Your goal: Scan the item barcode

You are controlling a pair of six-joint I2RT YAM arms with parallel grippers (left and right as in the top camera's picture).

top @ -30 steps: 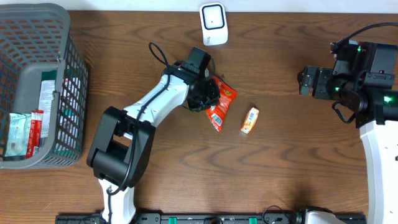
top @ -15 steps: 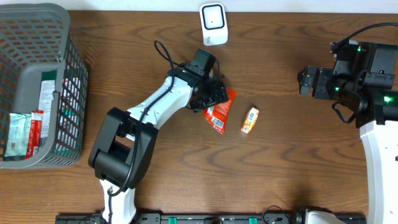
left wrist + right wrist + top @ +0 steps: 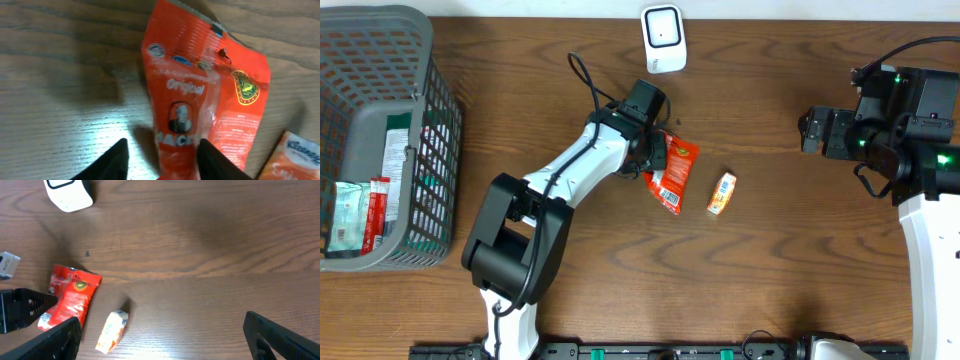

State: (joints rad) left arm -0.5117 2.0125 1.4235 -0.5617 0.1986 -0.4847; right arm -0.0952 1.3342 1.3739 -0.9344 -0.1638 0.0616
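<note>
One red snack packet [image 3: 673,176] lies on the desk [image 3: 800,260] at mid-frame in the overhead view, printed face up. Its long axis runs steeply from upper right down to lower left, the upper end nearer the white scanner [image 3: 662,38] at top centre. The left hand [image 3: 162,161] sits over that upper end, its fingers [image 3: 114,162] partly apart, with bare wood between one finger and the packet. Just right of the packet lies an orange Kleenex pack [image 3: 722,193]. The right hand [image 3: 161,327] hangs spread wide at far right, well apart.
</note>
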